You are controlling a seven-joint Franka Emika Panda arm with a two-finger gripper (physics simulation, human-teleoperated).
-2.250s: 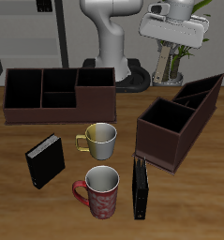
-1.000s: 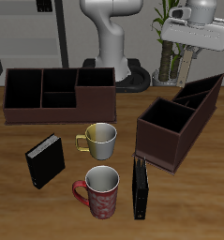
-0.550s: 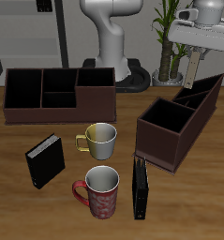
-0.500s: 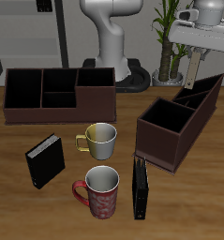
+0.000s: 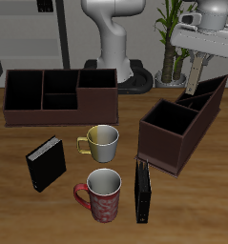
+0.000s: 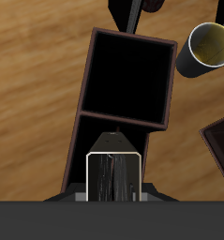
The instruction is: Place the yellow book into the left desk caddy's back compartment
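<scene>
Gripper (image 5: 194, 69) clamped on the yellow book (image 5: 195, 76), held upright just above the right desk caddy over its back compartment (image 5: 209, 92); best to line the book up between the walls, lower straight, then release.

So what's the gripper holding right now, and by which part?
The gripper holds the yellow book by its upper end, so it hangs upright over the right desk caddy's back end.
</scene>
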